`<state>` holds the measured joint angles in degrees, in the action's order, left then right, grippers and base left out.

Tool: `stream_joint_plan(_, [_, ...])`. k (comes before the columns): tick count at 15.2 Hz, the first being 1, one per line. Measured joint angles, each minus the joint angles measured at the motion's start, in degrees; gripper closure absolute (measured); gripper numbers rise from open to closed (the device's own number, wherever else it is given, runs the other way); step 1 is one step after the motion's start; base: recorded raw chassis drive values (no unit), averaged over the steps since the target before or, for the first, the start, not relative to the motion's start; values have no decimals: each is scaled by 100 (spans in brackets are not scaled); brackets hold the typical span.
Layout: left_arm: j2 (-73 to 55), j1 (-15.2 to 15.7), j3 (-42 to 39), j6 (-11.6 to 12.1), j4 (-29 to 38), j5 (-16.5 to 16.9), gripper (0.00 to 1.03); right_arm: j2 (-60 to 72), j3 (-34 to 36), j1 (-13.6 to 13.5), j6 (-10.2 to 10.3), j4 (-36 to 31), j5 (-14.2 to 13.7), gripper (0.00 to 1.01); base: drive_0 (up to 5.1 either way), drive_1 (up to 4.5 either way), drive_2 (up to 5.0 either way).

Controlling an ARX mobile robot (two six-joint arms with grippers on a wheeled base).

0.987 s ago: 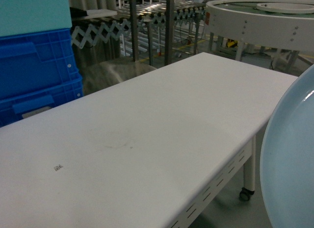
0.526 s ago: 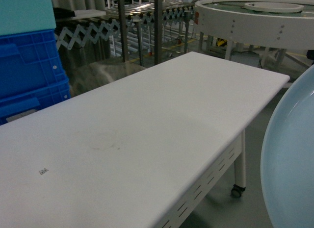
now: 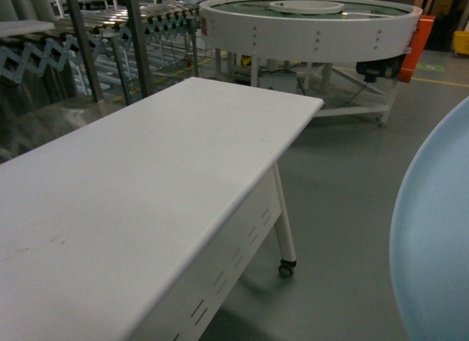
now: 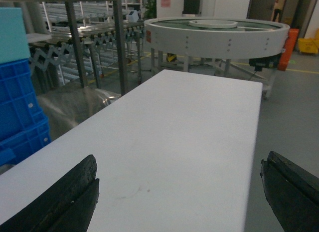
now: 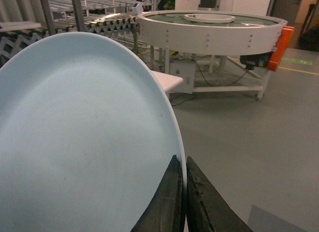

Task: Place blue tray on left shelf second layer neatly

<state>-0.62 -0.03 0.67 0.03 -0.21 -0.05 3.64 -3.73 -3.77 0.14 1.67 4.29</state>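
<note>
Grey floor (image 3: 344, 180) lies open beyond the white table's (image 3: 146, 172) long right edge in the head view; the blue tray (image 3: 440, 238) fills the frame's right side, off the table, with a round white platform (image 3: 308, 26) past the far end. From the left wrist, the left gripper (image 4: 179, 192) stands wide apart above the tabletop, blue crates (image 4: 20, 112) left of it. From the right wrist, the right gripper (image 5: 183, 192) pinches the tray's rim, over the floor.

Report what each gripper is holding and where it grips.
The right gripper holds the blue tray, its fingers pinched on the tray's rim at the edge. The left gripper is open over the white table, holding nothing.
</note>
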Motion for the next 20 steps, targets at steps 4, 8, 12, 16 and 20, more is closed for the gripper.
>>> stream_joint_plan(4, [0, 0, 0, -2, 0, -2, 5, 0, 0, 0, 0, 0, 2, 99, -171, -171, -171])
stream_joint_plan(8, [0, 0, 0, -2, 0, 2, 5, 0, 0, 0, 0, 2, 2, 99, -165, -165, -165])
stream_joint_plan(12, [0, 0, 0, 0, 0, 2, 5, 0, 0, 0, 0, 2, 2, 99, -164, -164, -164])
stream_joint_plan(16, [0, -13, 0, -2, 2, 7, 5, 0, 4, 0, 0, 4, -9, 99, 0, 0, 0])
stream_joint_plan(20, [0, 2, 0, 0, 2, 4, 5, 0, 4, 0, 0, 4, -2, 99, -1, 315, -317])
